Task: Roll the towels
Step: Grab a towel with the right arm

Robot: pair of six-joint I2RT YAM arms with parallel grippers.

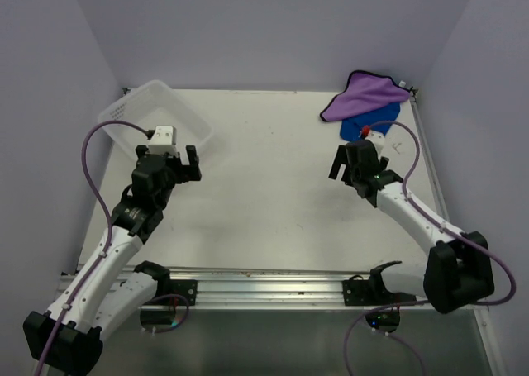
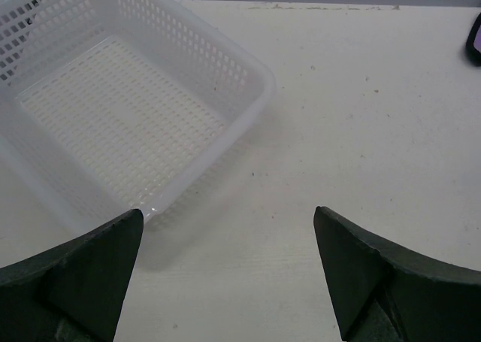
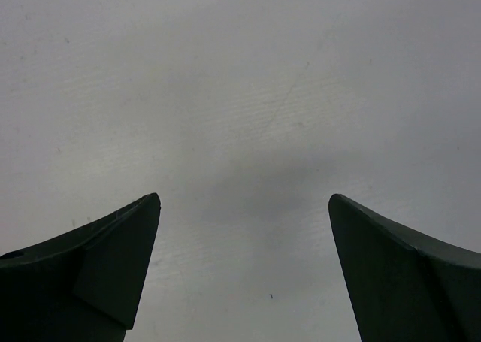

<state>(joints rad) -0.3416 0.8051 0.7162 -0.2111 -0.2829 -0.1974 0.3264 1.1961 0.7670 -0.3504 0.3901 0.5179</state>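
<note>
Mid surface [image 1: 273, 186] bare btwn the two arms: wide lane. Basket [image 1: 153, 111] blocks far-left corner, just beyond left fingers [image 1: 192, 159]. Purple towel [image 1: 364, 95] over blue towel [image 1: 388, 116] fills far-right corner, near right fingers [image 1: 338, 163]. Walls [image 1: 50, 62] close off L, R & back.
</note>
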